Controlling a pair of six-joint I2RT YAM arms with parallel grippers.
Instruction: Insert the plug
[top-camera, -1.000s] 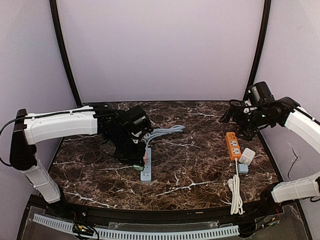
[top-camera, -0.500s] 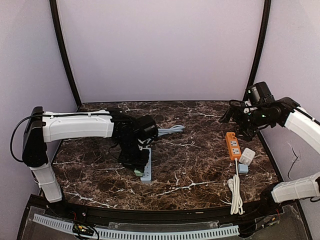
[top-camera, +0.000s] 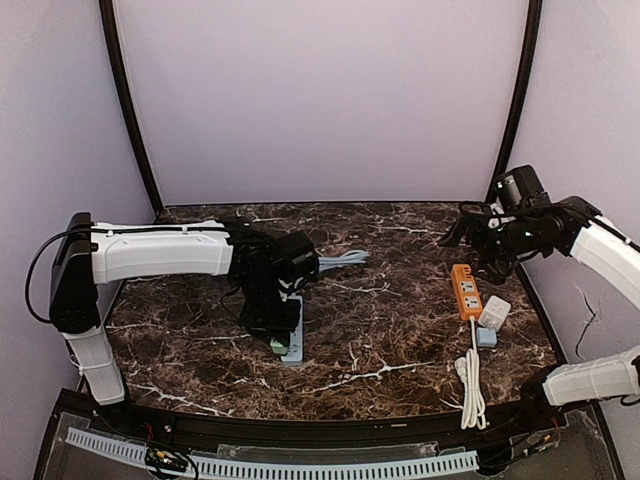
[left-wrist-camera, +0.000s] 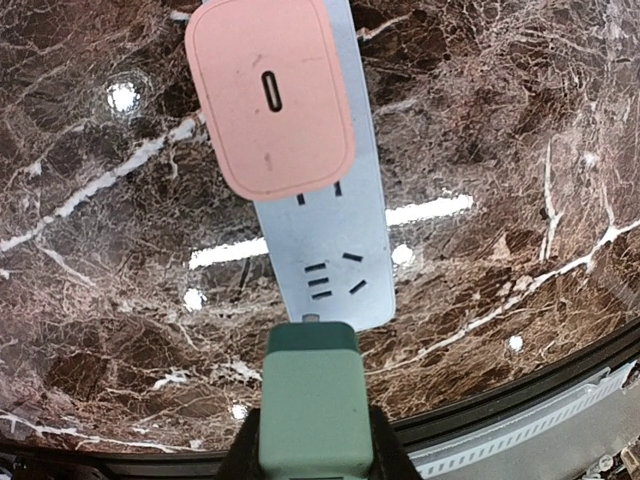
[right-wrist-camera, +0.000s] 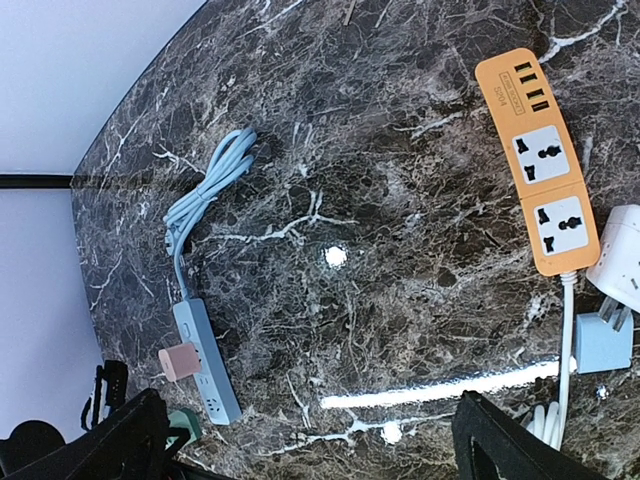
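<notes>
Gripping the green plug (left-wrist-camera: 310, 400) between closed-down fingers, the left end effector (left-wrist-camera: 312, 462) holds it low over the bench (left-wrist-camera: 500, 150). The plug's front edge is at the near end of the blue strip (left-wrist-camera: 335, 250), with free slots just ahead of the fingertips and a pink charger (left-wrist-camera: 270, 95) plugged in farther ahead. Well apart, the right end effector (right-wrist-camera: 310, 405) hangs with its jaws spread wide and nothing between them, above the orange strip (right-wrist-camera: 535, 160), a white adapter (right-wrist-camera: 625, 260) and a small blue plug (right-wrist-camera: 600, 345).
</notes>
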